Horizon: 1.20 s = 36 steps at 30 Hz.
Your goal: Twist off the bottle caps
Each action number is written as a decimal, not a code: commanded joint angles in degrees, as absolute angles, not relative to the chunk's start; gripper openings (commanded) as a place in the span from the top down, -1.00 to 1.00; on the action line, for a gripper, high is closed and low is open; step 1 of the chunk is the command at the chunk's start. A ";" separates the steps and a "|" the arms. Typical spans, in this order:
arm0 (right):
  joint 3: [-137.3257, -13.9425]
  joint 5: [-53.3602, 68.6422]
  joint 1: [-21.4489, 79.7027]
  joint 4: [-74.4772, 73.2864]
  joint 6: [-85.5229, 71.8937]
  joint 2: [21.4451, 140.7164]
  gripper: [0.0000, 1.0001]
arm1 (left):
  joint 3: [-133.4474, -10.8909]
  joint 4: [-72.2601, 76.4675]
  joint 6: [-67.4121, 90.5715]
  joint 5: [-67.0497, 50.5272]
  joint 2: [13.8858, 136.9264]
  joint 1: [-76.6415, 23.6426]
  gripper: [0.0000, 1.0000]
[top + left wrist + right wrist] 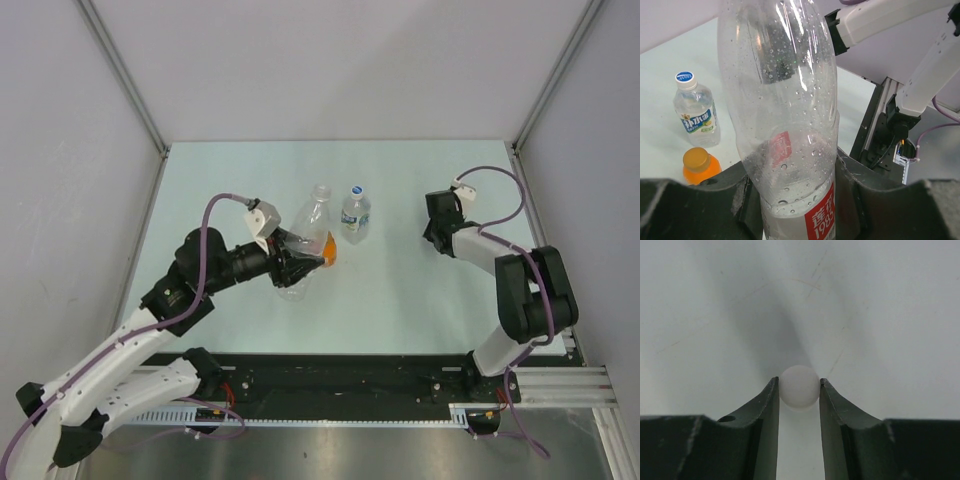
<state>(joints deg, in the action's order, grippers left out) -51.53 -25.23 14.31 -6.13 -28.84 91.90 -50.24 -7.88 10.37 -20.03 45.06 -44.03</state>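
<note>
Left gripper (797, 200): is clamped around slim clear bottle (780, 100) | right gripper (799, 405): whitish cap (799, 385) is pinched | table (400, 300) edge is seen near it, at 3 o'clock

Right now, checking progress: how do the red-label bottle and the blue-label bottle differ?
The red-label bottle is taller, looks uncapped and sits clamped in the left gripper; the blue-label bottle is shorter, capped and stands free. Both are clear plastic.
</note>
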 commanded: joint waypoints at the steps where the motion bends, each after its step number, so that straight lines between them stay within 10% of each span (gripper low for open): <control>1: -52.03 -23.91 14.06 -1.41 -31.11 95.97 1.00 | -49.57 -8.09 9.23 -19.25 44.74 -44.30 1.00; 13: -59.67 -21.45 13.36 -5.09 -30.06 105.46 0.99 | -48.08 -6.77 8.88 -18.46 45.70 -44.30 1.00; 25: -60.82 -17.58 12.83 -8.26 -30.93 104.07 -0.15 | -48.08 -7.03 8.53 -18.20 45.79 -44.30 0.95; 36: -60.73 -17.32 16.25 -11.78 -36.39 77.47 -0.37 | -48.51 -5.98 8.26 -15.47 47.37 -44.30 1.00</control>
<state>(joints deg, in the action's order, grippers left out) -59.79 -17.12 13.78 -11.27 -33.10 91.77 -47.68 -8.08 9.06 -17.12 46.30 -44.12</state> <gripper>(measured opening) 0.682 0.491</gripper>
